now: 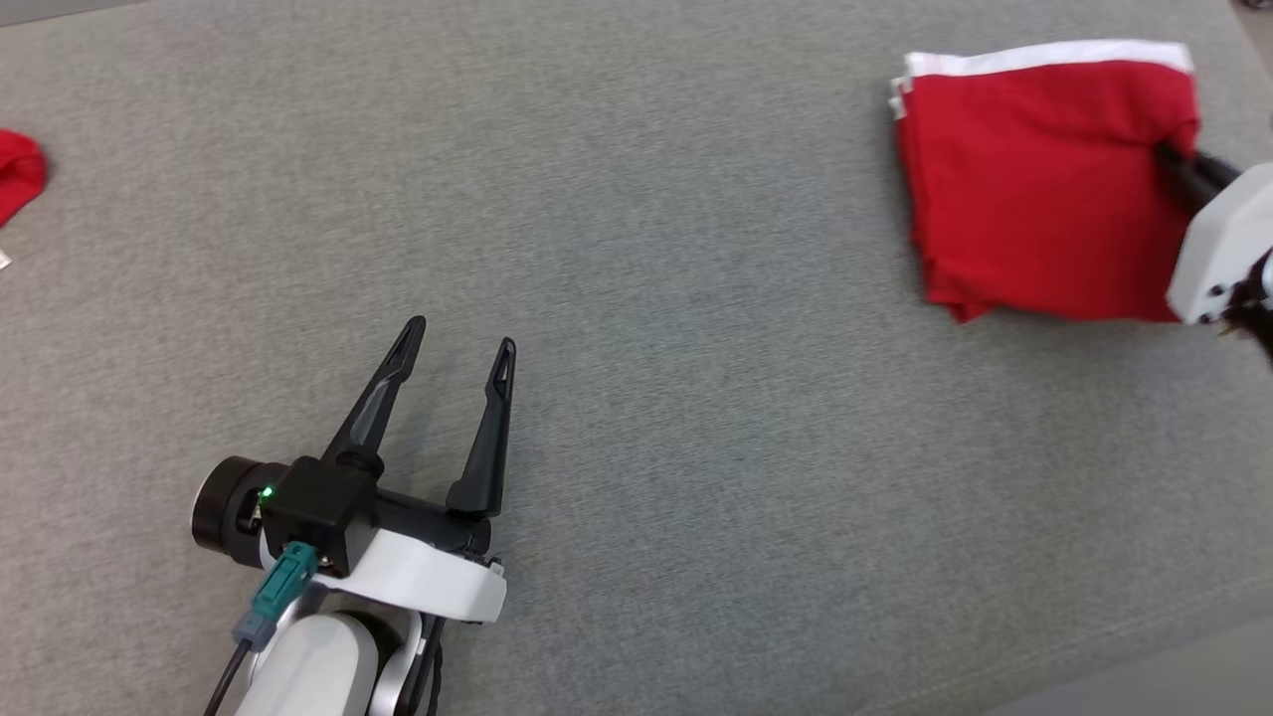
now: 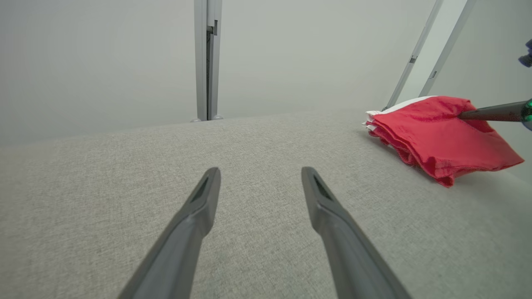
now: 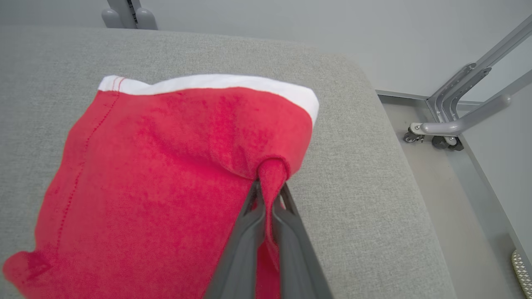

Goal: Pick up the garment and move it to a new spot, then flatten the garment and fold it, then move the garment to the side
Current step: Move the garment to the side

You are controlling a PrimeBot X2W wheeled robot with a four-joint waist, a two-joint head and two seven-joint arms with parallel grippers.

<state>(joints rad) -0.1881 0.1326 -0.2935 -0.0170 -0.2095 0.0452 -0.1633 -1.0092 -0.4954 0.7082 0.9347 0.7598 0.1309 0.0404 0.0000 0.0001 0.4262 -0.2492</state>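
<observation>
The garment (image 1: 1034, 184) is red with a white band, folded into a thick rectangle at the far right of the grey padded table (image 1: 636, 298). My right gripper (image 1: 1166, 159) is shut on a pinch of its right edge; the right wrist view shows the garment (image 3: 166, 174) bunched between the closed fingers (image 3: 249, 224), its right side slightly lifted. In the left wrist view the garment (image 2: 436, 133) lies off to the right. My left gripper (image 1: 459, 336) stands open and empty over bare table at the lower left, far from the garment, its fingers (image 2: 195, 207) spread above the surface.
Another red cloth (image 1: 18, 179) pokes in at the table's left edge. The table's right edge and rounded corner (image 3: 374, 108) lie just beyond the garment, with floor and a wheeled metal frame (image 3: 449, 128) past it. A grey post (image 2: 207, 58) stands behind the table.
</observation>
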